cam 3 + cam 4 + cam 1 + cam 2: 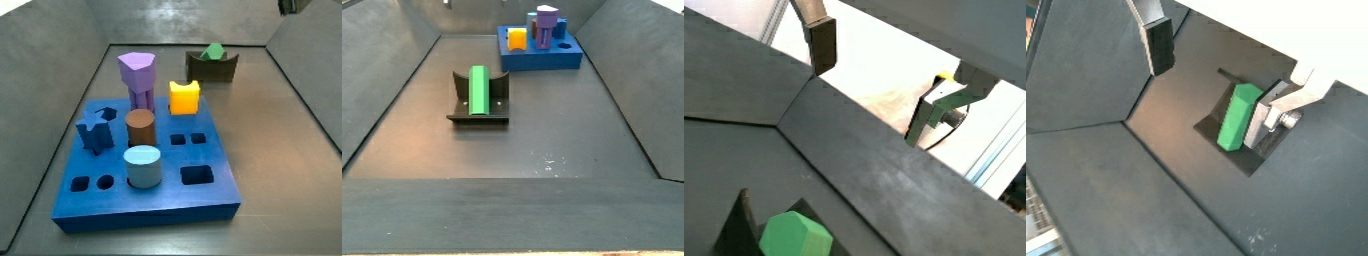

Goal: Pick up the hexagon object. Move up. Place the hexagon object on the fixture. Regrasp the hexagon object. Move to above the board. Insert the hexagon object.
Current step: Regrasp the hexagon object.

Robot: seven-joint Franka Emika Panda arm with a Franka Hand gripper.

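The green hexagon object (477, 90) lies lengthwise in the notch of the dark fixture (477, 119) on the floor, away from the blue board (543, 62). In a side view only its end (211, 51) pokes above the fixture (214, 69). My gripper (1216, 80) hangs open well above it, with nothing between the fingers. In a wrist view the hexagon object (1237, 117) appears far below, close to one finger (1273, 118). In a wrist view the gripper (885, 78) frames a sloping wall and the bright space beyond it, with the hexagon object's end (794, 237) at the picture's edge. The gripper body does not show in either side view.
The board (147, 192) carries a purple peg (136, 72), a yellow piece (183, 97), a brown cylinder (140, 128), a light blue cylinder (142, 166) and a dark blue piece (95, 133). Sloping grey walls (396, 90) enclose the floor.
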